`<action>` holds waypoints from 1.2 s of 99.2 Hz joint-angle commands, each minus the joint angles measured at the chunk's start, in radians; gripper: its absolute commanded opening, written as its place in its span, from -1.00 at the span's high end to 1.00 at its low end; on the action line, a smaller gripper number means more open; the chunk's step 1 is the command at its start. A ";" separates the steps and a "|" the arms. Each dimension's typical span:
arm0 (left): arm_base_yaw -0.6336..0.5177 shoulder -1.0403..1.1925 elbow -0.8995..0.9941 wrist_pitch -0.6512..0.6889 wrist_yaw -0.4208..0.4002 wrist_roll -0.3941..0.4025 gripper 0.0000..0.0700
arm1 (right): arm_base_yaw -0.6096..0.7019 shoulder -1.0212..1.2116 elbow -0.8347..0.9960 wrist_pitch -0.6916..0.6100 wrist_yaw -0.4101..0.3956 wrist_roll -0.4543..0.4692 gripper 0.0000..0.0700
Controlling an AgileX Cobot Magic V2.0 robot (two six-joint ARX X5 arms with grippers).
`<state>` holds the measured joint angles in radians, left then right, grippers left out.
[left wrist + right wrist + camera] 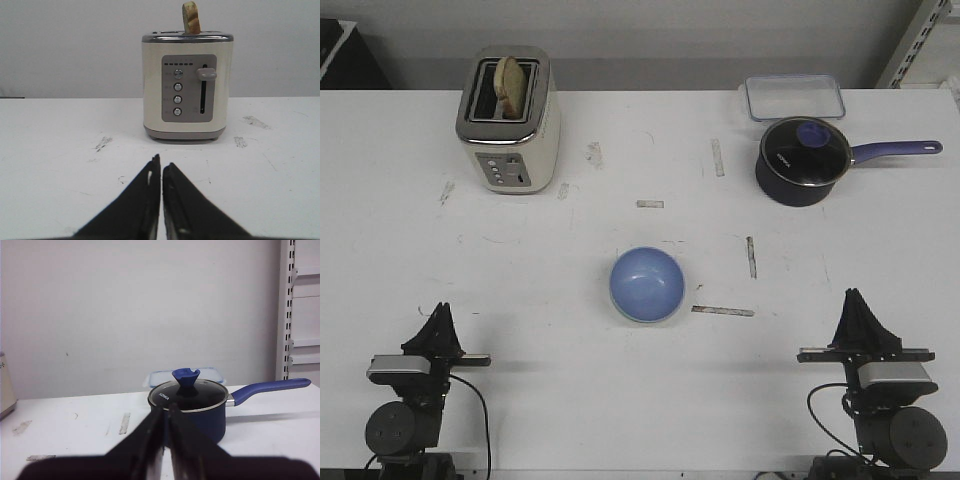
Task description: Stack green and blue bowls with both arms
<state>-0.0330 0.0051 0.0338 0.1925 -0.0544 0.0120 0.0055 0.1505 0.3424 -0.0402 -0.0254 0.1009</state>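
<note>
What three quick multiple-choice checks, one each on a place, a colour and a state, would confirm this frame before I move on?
1. Where does the saucepan stand?
A. Far right of the table
B. Near left corner
C. Beside the toaster

2. What colour is the bowl facing up at the table's centre?
A. Red
B. Light blue
C. Yellow

3. How do the two grippers stand?
A. Both closed and empty
B. Both gripping a bowl
C. One wide open over the saucepan

Answers:
1 A: the front view shows it far right, before a clear lidded container, the toaster far left.
2 B: the blue bowl shows, a pale rim under it.
3 A: the left gripper and right gripper each show fingers together, nothing between.
</note>
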 commanded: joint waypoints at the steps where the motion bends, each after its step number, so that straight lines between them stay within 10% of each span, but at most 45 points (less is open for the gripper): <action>1: 0.002 -0.002 -0.021 0.007 0.002 0.000 1.00 | 0.001 -0.001 0.001 0.011 0.000 0.003 0.99; 119: 0.002 -0.002 -0.021 0.012 0.002 0.000 1.00 | 0.000 -0.001 0.000 -0.018 0.016 0.003 0.99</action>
<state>-0.0330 0.0051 0.0338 0.1883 -0.0540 0.0120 0.0055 0.1505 0.3424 -0.0517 -0.0208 0.1013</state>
